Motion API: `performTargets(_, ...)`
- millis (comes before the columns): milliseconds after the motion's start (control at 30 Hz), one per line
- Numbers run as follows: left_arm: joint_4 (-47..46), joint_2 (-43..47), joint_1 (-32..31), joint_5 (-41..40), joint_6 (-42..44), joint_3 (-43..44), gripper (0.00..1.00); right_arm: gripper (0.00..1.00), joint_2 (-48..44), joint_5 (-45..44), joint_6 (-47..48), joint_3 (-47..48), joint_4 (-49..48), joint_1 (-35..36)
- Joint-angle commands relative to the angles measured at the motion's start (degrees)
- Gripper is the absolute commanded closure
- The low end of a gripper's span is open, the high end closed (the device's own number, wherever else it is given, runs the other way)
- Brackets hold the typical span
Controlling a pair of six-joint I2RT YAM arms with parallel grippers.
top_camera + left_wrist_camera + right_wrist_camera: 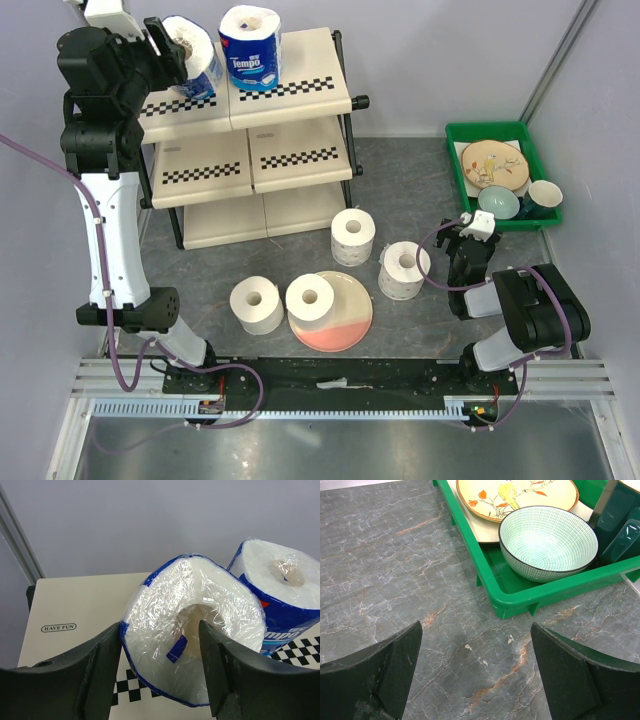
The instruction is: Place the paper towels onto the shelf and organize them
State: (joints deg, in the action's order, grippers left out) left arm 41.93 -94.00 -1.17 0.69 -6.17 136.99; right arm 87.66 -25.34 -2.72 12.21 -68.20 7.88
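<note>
Paper towels [353, 236] split two ways: upright roll [250, 45] in blue wrap on the shelf [310, 60] top tier, and tilted roll [170, 600], also wrapped, just beside it over the same tier, with the left gripper [160, 626] clamped on its wall, one finger outside, one at the core. Four bare rolls stand on the table [200, 270]: one [311, 298] on the plate [345, 320], the others near it. Right gripper [475, 630] spread wide, holding nothing, low over the table by the tray [520, 597].

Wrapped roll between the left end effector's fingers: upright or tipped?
Tipped: the wrapped roll leans, core end toward the wrist camera; its neighbour stands upright.
</note>
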Motion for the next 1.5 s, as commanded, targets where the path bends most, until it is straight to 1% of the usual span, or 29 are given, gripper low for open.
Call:
performTargets(0, -2.1, 1.0, 0.6, 1.8, -2.2, 1.9, 0.31, 0.02, -0.1, 0.2, 0.1, 0.7, -1.8, -0.1)
performTargets(700, -4.4, 1.3, 1.0, 3.4, -3.8, 2.8, 0.31, 0.02, -0.2, 0.3, 0.1, 0.7, -1.8, -0.1)
performTargets(733, -4.4, 1.3, 2.6, 3.7, -4.0, 2.8, 0.31, 0.02, 0.0, 0.3, 0.1, 0.8, -1.8, -0.1)
performTargets(1133, -4.8, 2.1, 3.1, 5.0, -4.4, 1.5, 0.31, 0.02, -0.1, 0.2, 0.0, 0.7, -1.8, -0.1)
performTargets(1300, -6.7, 3.8, 3.5, 4.9, -4.7, -0.8, 0.31, 0.02, -0.2, 0.3, 0.1, 0.7, -1.8, -0.1)
performTargets(1467, -12.8, 7.9, 3.5, 6.2, -6.0, -8.7, 0.29, 0.02, -0.1, 0.2, 0.1, 0.7, -1.8, -0.1)
